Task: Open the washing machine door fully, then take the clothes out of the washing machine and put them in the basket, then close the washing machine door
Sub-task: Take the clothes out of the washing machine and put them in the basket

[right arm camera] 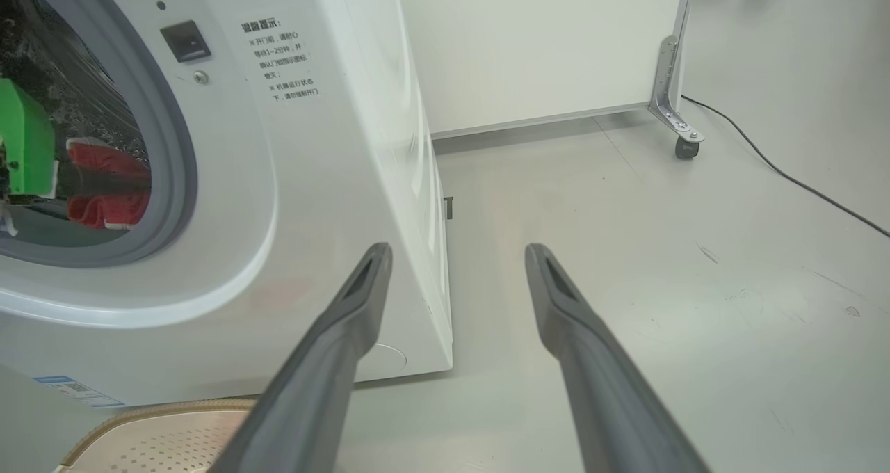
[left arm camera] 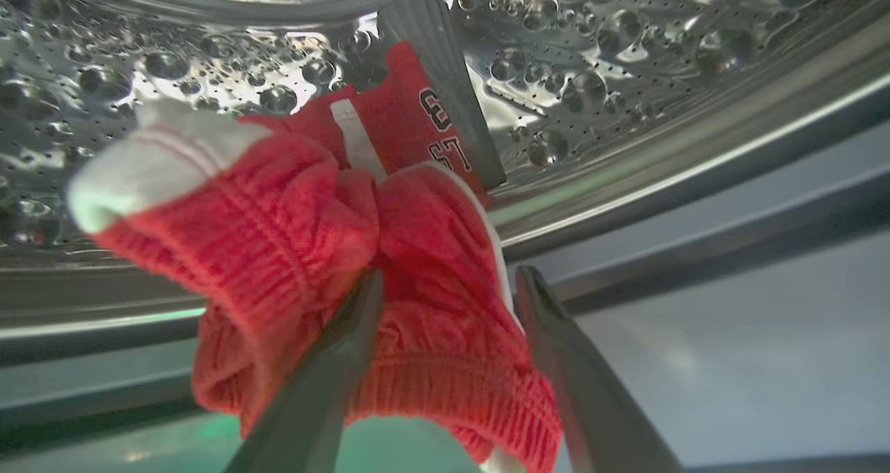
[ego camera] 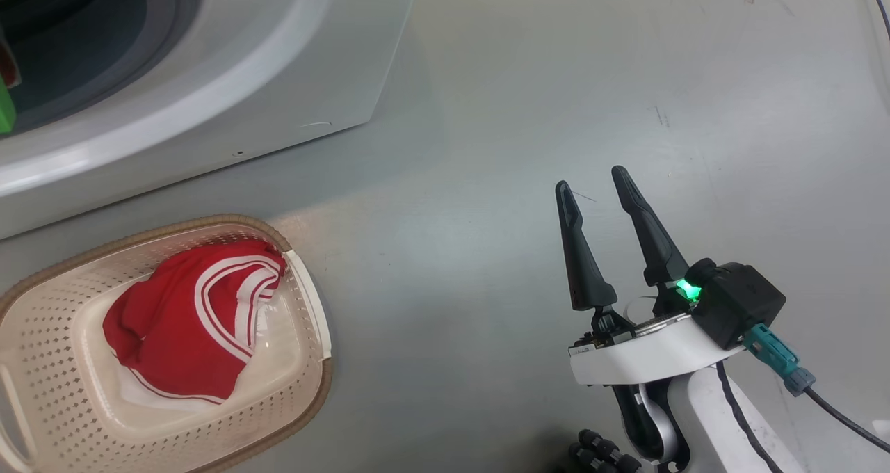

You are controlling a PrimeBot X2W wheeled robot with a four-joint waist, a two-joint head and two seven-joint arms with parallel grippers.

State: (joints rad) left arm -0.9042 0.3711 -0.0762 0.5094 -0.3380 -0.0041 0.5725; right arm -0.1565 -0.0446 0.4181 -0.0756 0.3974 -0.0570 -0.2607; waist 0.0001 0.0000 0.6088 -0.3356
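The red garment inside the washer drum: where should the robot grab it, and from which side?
Best the thick bunched fold in the middle of the clothes, heaped against the drum wall. Come straight in from the front, the way the open left gripper points: the fold sits between its fingers, so closing there should probably catch plenty of fabric.

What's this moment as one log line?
left gripper open around garment in drum | right gripper open, empty | clothes in basket
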